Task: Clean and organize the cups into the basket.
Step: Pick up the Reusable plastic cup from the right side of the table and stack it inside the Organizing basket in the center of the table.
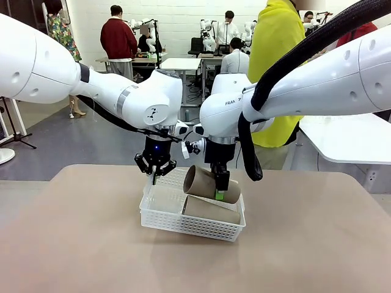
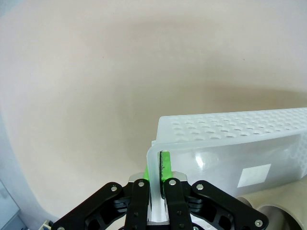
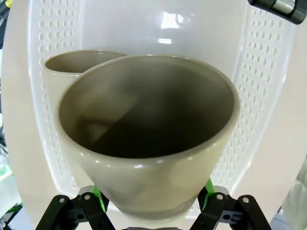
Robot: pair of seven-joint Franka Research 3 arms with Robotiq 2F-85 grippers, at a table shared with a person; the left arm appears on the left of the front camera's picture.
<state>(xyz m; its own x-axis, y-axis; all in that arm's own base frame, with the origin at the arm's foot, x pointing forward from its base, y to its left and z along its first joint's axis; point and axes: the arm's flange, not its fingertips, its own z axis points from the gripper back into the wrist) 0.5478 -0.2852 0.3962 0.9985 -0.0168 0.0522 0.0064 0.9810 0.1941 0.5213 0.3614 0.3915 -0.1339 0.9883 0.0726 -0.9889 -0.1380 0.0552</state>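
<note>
At centre-left of the front view the left gripper (image 1: 155, 176) is clenched on the far-left rim of the white basket (image 1: 183, 224), which sits mid-frame on the tan table (image 1: 73, 244). Just right of it a tan cup (image 1: 201, 181) hangs tilted above the basket, wide end to the left. It is grasped nearer its narrow end by the right gripper (image 1: 220, 190). Beneath it a second cup (image 1: 211, 209) lies on its side inside the basket. The likeliest trouble is the held cup coming down on the lying one and knocking it, or landing across the rim, since the free floor lies on the basket's left. The tapered wall could also slide out of the pads. The two wrists sit very near each other, so a sideways move risks contact, and any pull by the left arm would drag or tip the light basket. The left wrist view makes plain what the front view leaves too small to judge: the thin plastic wall sits pinched between the green pads. The right wrist view looks into the held cup's empty mouth, with perforated walls either side. The front view alone gives the cup's height over the basket.
</note>
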